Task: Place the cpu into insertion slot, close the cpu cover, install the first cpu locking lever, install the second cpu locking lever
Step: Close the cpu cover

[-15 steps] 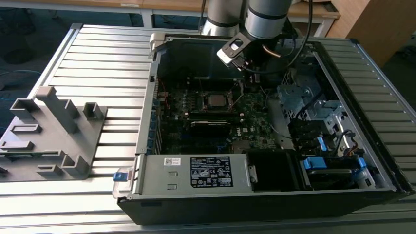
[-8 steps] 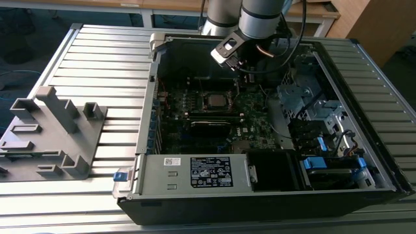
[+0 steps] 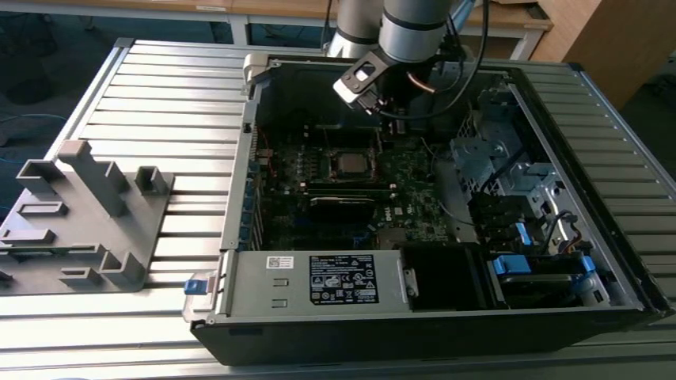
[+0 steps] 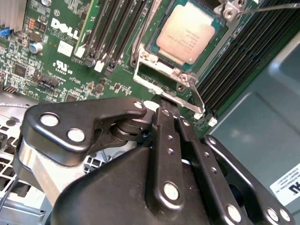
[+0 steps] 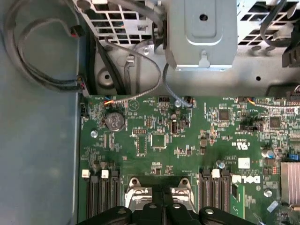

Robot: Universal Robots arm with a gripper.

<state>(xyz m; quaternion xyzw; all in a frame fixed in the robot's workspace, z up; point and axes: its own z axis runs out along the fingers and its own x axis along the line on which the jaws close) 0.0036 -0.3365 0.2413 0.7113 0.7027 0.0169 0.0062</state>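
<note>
The cpu (image 4: pixel 185 33), a dull silver square, lies flat in the insertion slot (image 4: pixel 157 70) on the green motherboard. The silver cpu cover (image 4: pixel 146 78) is still open, raised to one side, leaving the chip uncovered. One thin wire locking lever (image 4: pixel 196 97) runs along the cover's near corner, and another lever (image 4: pixel 262 6) reaches away at the far corner. My gripper (image 4: pixel 165 105) is shut, its black fingertips right at the cover's front tab; nothing shows between them. In the exterior view the gripper (image 3: pixel 382 107) hangs inside the case just behind the cpu (image 3: pixel 352 162). In the first wrist view the gripper (image 5: pixel 161 208) sits over the cover's silver brackets (image 5: pixel 136 192).
The open computer case (image 3: pixel 591 79) lies on a slatted metal table (image 3: pixel 158 95). Black memory slots (image 4: pixel 112 33) flank the socket on both sides. Drive cages and cables (image 3: pixel 507 166) fill the exterior view's right. A grey plastic fixture (image 3: pixel 85 214) stands on the exterior view's left.
</note>
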